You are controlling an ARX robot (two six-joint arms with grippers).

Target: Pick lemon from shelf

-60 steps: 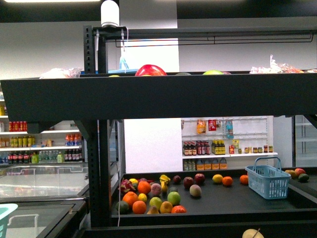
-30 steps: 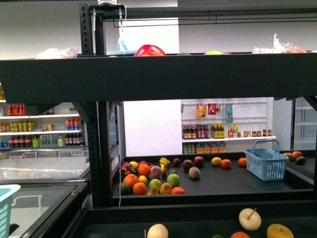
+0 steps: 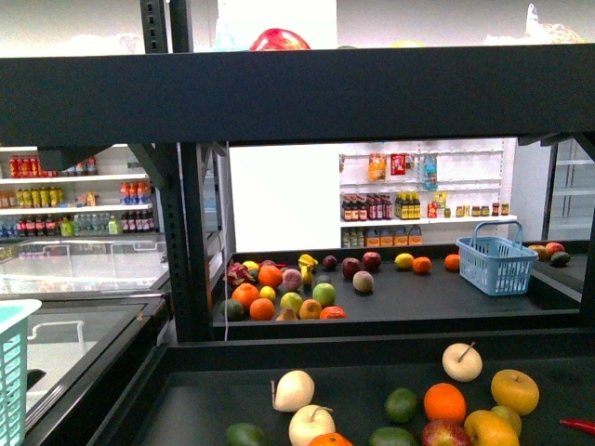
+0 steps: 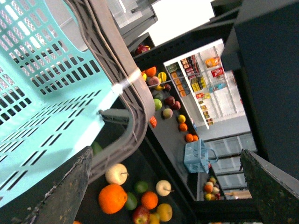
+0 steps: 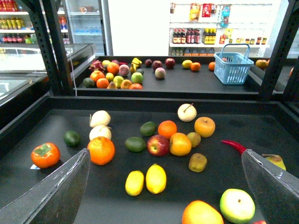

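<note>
Two lemons lie side by side on the black shelf tray (image 5: 261, 130) in the right wrist view, the larger one (image 5: 156, 178) next to the smaller one (image 5: 134, 182). My right gripper (image 5: 166, 154) is open and empty, hovering above the tray with both lemons between its fingers (image 5: 51, 196), apart from them. My left gripper (image 4: 166, 151) is open and empty beside a teal basket (image 4: 42, 93), above the same fruit tray. The shelf's front edge (image 3: 372, 348) shows in the front view; the lemons and both grippers are out of that view.
Around the lemons lie an orange (image 5: 101, 150), a red apple (image 5: 158, 145), limes (image 5: 135, 143), a persimmon (image 5: 45, 155) and a red chilli (image 5: 233, 145). Black rack posts (image 5: 46, 42) stand at the tray's corners. An upper tray (image 3: 297, 93) hangs overhead. A blue basket (image 3: 495, 264) sits on the far rack.
The front view has sunk: the upper tray has moved up in the picture and the near lower tray with its fruit has come into view at the bottom.
</note>
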